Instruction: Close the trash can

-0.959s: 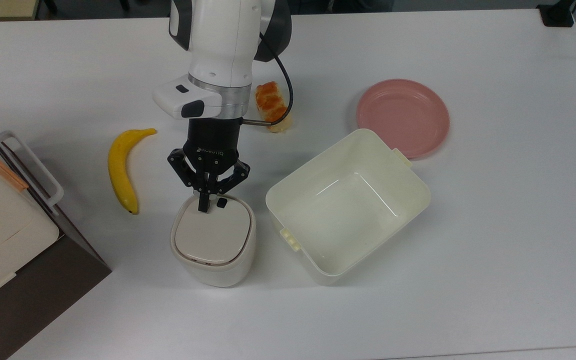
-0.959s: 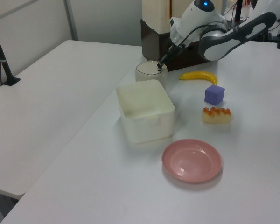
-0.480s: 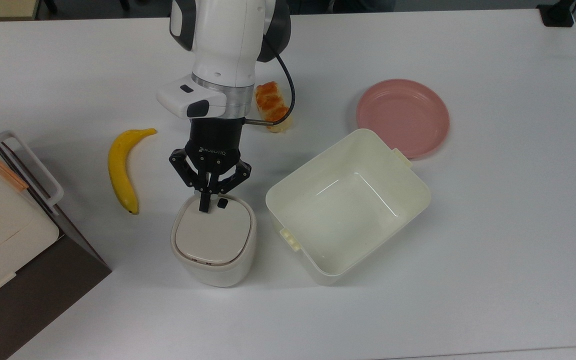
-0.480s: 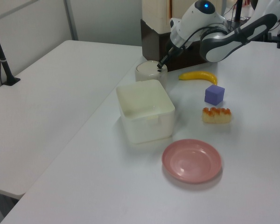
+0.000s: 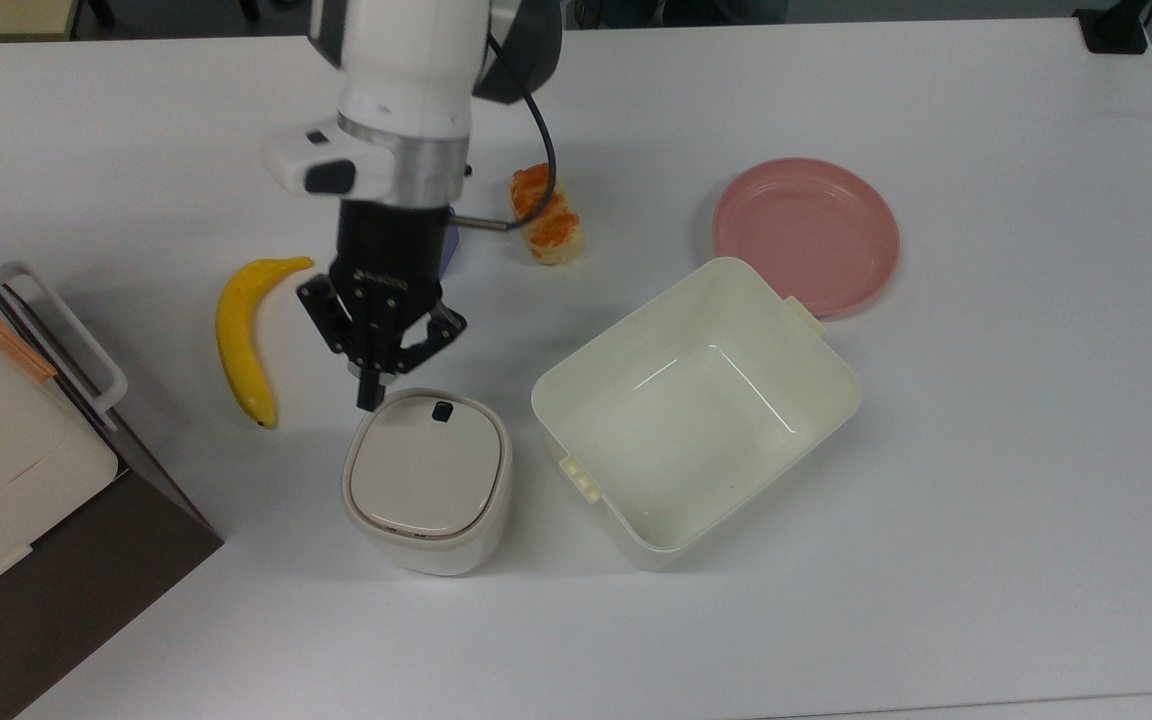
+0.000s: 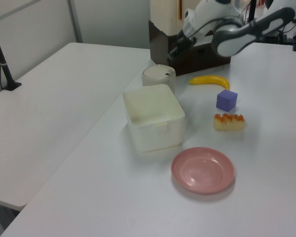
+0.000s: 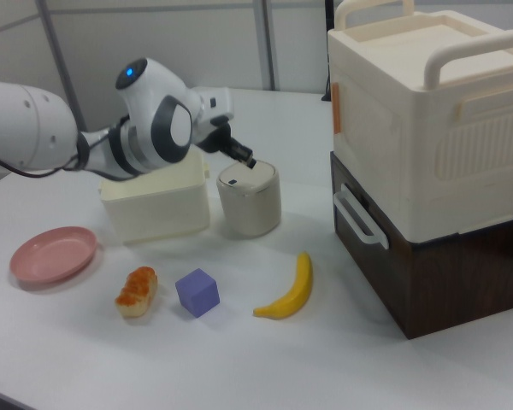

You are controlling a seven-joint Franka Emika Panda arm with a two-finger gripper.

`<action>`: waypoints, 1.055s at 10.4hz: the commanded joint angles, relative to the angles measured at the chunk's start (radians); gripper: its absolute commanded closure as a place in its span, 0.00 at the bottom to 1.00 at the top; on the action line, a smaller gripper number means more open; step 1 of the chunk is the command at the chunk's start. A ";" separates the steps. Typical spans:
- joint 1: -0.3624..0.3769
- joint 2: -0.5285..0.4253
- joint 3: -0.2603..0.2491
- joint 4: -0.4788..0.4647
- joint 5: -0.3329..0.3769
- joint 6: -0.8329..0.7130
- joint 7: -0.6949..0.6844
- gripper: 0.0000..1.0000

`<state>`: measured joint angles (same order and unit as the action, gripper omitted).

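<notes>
- Trash can [image 5: 426,485] on the white worktop [image 5: 986,450], lid [image 5: 423,465] flat and shut, black button [image 5: 442,410] at its far edge in the top view.
- Hand [image 5: 370,392] just above the can's rim, fingers pressed together, gripping nothing.
- Larger cream tub [image 5: 696,410] just beside the can, on the top view's right.
- Banana [image 5: 244,335] on the top view's left; purple cube [image 7: 197,292], pastry [image 5: 546,215] and pink plate [image 5: 806,232] farther off.

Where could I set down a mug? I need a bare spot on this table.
Free: the wide stretch in front of the trash can and tub, and the top view's right past the pink plate. Crowded: around the gripper, banana, purple cube and pastry.
</notes>
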<state>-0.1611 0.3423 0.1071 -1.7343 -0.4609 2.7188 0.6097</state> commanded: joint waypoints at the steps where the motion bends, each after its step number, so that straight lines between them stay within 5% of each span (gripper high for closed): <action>1: -0.028 -0.130 0.045 0.002 0.135 -0.202 -0.069 1.00; 6: -0.046 -0.389 0.020 0.036 0.517 -0.736 -0.425 1.00; 9: -0.063 -0.439 0.000 0.102 0.551 -1.021 -0.551 1.00; 11: -0.054 -0.445 -0.004 0.104 0.553 -1.065 -0.620 1.00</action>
<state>-0.2229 -0.0986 0.1124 -1.6309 0.0661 1.6956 0.0647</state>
